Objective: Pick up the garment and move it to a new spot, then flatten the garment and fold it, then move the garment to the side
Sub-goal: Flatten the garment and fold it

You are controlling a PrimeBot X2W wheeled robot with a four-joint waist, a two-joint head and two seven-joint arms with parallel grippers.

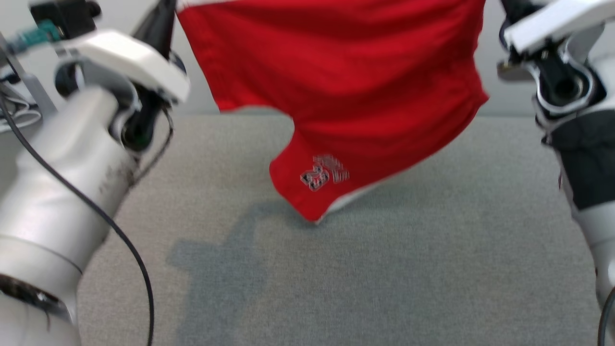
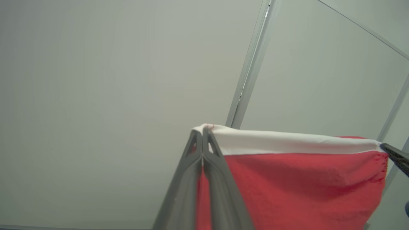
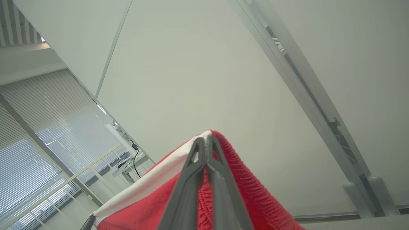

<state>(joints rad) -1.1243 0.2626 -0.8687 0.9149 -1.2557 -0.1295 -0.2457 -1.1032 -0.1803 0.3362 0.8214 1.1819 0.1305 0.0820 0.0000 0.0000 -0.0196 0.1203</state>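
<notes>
The garment (image 1: 346, 81), red shorts with a white band and a pale logo (image 1: 325, 172) on one leg, hangs stretched in the air above the grey table (image 1: 384, 269). Its lowest leg tip nearly touches the tabletop. My left gripper (image 2: 202, 131) is shut on the white-banded corner of the garment (image 2: 287, 179). My right gripper (image 3: 207, 140) is shut on the opposite corner of the garment (image 3: 255, 198), at the ribbed red edge. In the left wrist view the tip of the other gripper's finger (image 2: 396, 157) shows at the far end of the band. Both arms are raised at the head view's sides.
The left forearm (image 1: 62, 182) with a black cable (image 1: 96, 211) fills the lower left. The right arm (image 1: 576, 120) stands at the right edge. A pale wall (image 1: 504, 96) runs behind the table. Window blinds (image 3: 38, 134) and a metal frame (image 3: 303, 83) show overhead.
</notes>
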